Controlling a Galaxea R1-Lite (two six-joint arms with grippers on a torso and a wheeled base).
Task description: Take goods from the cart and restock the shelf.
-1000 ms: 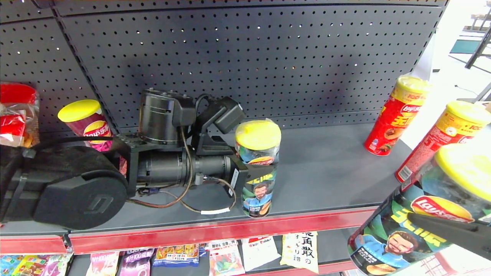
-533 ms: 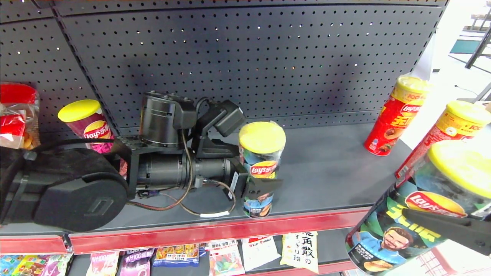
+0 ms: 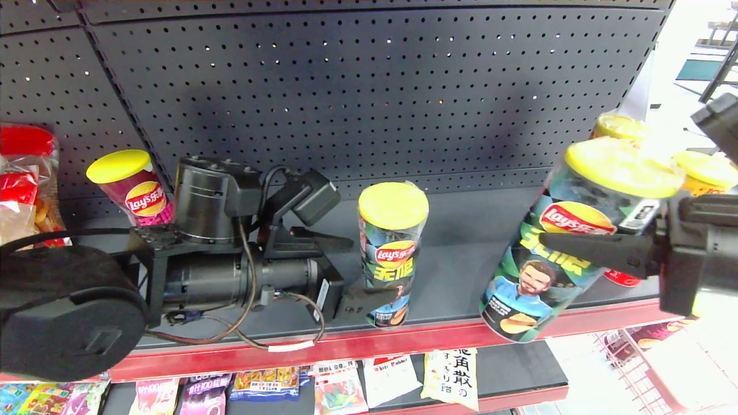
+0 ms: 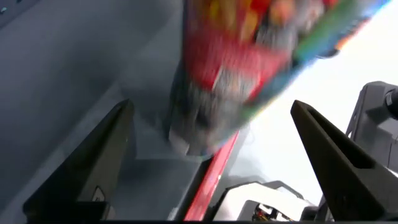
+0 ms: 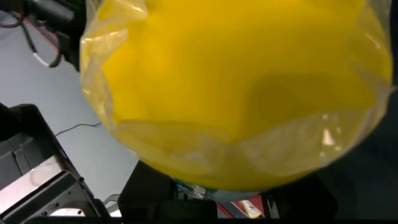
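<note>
A green-and-blue chips can [image 3: 393,253] with a yellow lid stands upright near the front edge of the grey shelf [image 3: 473,253]. My left gripper [image 3: 373,270] is open at its left side, one finger low in front of its base. In the left wrist view the can [image 4: 236,68] is blurred beyond the spread left gripper [image 4: 211,109]. My right gripper [image 3: 571,245] is shut on a second, matching can [image 3: 536,282], held tilted in front of the shelf's right part. Its yellow lid [image 5: 236,87] looms close in the right wrist view.
A pink can [image 3: 130,184] stands at the back left, next to red-topped bags [image 3: 23,167]. Red cans [image 3: 706,170] stand at the right behind the held one. A pegboard backs the shelf. Snack packets [image 3: 392,377] lie on the lower shelf; a wire cart [image 3: 634,340] sits lower right.
My left arm has drawn back to the left, leaving the can standing. My right arm has raised its can up and leftward to shelf height.
</note>
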